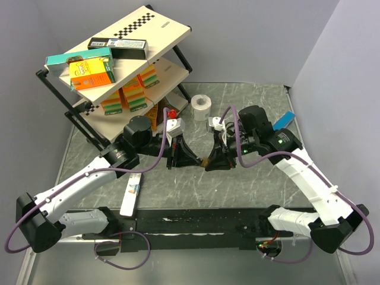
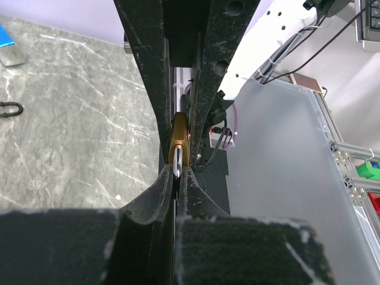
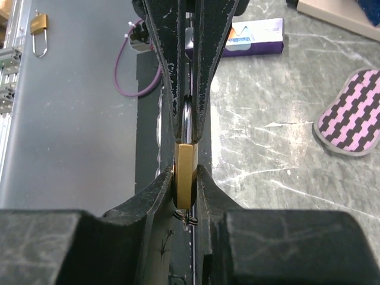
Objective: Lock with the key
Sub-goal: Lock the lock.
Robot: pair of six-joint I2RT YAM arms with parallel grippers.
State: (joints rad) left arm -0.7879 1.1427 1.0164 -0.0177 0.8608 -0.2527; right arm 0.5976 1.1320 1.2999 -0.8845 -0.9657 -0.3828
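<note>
A brass padlock (image 3: 185, 169) is held in the air between both grippers, above the middle of the table (image 1: 205, 160). My right gripper (image 3: 186, 178) is shut on the padlock's brass body. My left gripper (image 2: 176, 172) is shut on the padlock's silver shackle (image 2: 177, 160), and its fingers (image 3: 172, 71) reach in from the top of the right wrist view. A small key ring (image 3: 189, 217) hangs at the padlock's near end. The key's blade is hidden. In the top view the left gripper (image 1: 191, 159) and the right gripper (image 1: 212, 161) meet tip to tip.
A two-level shelf (image 1: 172, 27) with boxes stands at the back left. A white roll (image 1: 202, 107) is behind the grippers. A long white box (image 1: 132, 193) lies front left. A second padlock (image 3: 38, 27), a striped pad (image 3: 350, 113) and a black clip (image 2: 9, 108) are also there.
</note>
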